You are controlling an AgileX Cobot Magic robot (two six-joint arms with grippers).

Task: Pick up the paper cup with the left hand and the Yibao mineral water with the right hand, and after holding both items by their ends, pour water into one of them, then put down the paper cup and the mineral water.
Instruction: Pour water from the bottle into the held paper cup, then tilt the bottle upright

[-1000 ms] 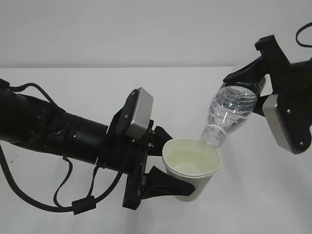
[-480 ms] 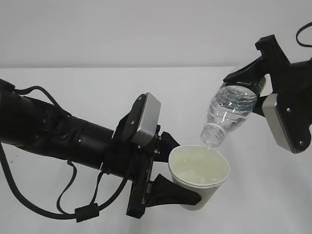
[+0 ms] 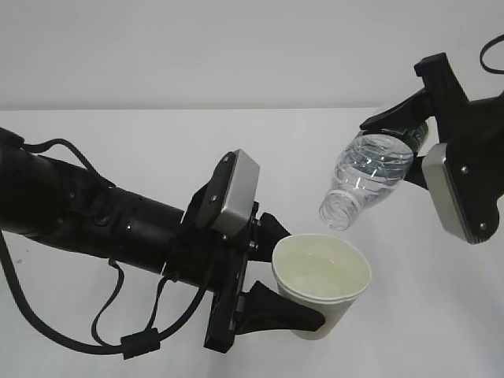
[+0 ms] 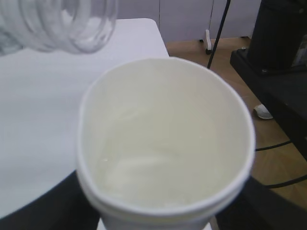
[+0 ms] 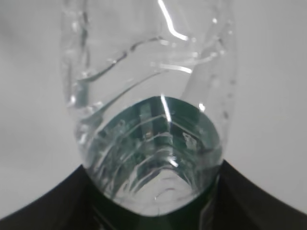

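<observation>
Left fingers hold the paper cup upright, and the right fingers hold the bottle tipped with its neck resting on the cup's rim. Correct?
Not quite. The bottle is tipped, but its neck hangs above the paper cup, clear of the rim, as the exterior view shows. The rest is right.

**White table, bare wall, wood floor to one side**

A white table (image 3: 118, 150) fills the lower part of the exterior view, its surface matte and evenly lit, with only soft shadows on it. Behind it stands a plain pale grey wall (image 3: 236, 47), which meets the table's far edge in a straight horizontal line.

The left wrist view shows the table's rounded corner and, past it, a light brown wooden floor (image 4: 283, 163). A dark piece of furniture or equipment (image 4: 273, 62) stands on that floor at the right, and thin black cables (image 4: 218, 28) trail across it. A small white object (image 4: 262, 111) lies beside the dark base; what it is cannot be told. Pale wall panels close the room at the back.
</observation>
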